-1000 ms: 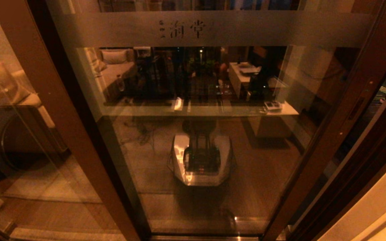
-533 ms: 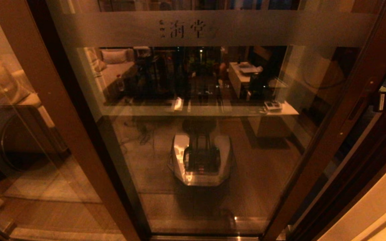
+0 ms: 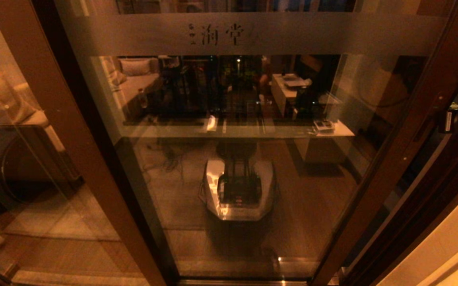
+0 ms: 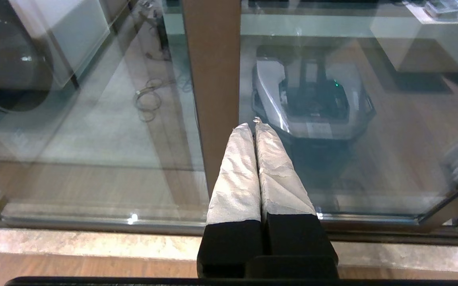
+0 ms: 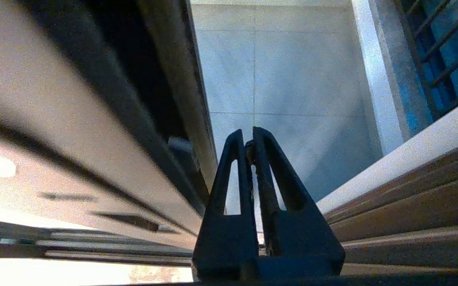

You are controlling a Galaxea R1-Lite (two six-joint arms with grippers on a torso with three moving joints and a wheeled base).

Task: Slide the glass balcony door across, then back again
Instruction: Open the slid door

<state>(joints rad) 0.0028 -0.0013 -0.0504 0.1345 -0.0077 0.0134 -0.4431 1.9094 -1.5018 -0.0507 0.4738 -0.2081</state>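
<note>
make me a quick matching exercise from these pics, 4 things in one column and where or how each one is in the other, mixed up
Things:
1. left gripper
2. right gripper
3. frosted horizontal band with dark characters
4. slim recessed handle slot

Place or state:
A. set in the brown right-hand stile of the glass balcony door
B. shut, pale-wrapped fingers pointing at a brown frame post
C. across the top of the clear glass
D. shut, black fingers in the gap beside the door's edge

Pairs: 1-B, 2-D, 3-C, 4-A
</note>
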